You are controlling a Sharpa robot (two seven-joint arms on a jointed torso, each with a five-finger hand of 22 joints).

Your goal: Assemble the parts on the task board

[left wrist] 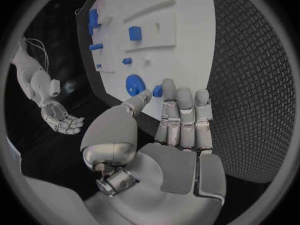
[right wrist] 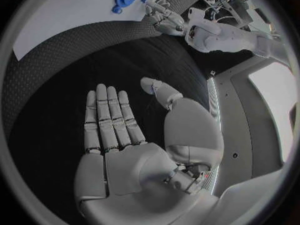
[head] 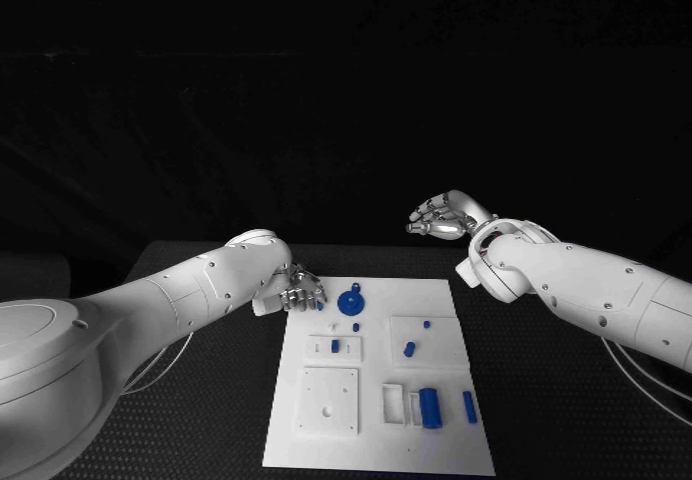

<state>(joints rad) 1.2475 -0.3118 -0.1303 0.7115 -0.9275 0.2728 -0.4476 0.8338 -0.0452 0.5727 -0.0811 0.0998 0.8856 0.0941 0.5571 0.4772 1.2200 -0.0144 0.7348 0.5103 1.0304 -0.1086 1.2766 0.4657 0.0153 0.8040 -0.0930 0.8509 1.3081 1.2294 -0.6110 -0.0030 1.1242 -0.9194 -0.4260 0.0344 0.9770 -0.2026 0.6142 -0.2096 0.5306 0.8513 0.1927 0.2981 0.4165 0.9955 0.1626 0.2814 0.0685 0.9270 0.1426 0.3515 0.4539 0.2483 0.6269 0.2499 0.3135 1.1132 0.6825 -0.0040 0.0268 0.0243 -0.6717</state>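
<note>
The white task board (head: 433,300) lies in the middle of the black table. On it are a round blue disc (head: 353,298), a small blue peg (head: 356,326), two short blue pieces (head: 335,346) (head: 410,349) in white blocks, a thick blue cylinder (head: 430,408) and a slim blue bar (head: 470,406). My left hand (head: 299,290) hovers at the board's far left corner, beside the disc (left wrist: 134,84). It is part open, with a small blue piece (left wrist: 157,90) near its fingertips. My right hand (head: 447,215) is raised beyond the board's far edge, fingers close together and loosely bent, holding nothing.
White blocks with slots stand on the board: a square plate (head: 329,400) at the near left and a narrow frame (head: 392,402) beside the thick cylinder. Bare black table (head: 577,420) lies on both sides of the board.
</note>
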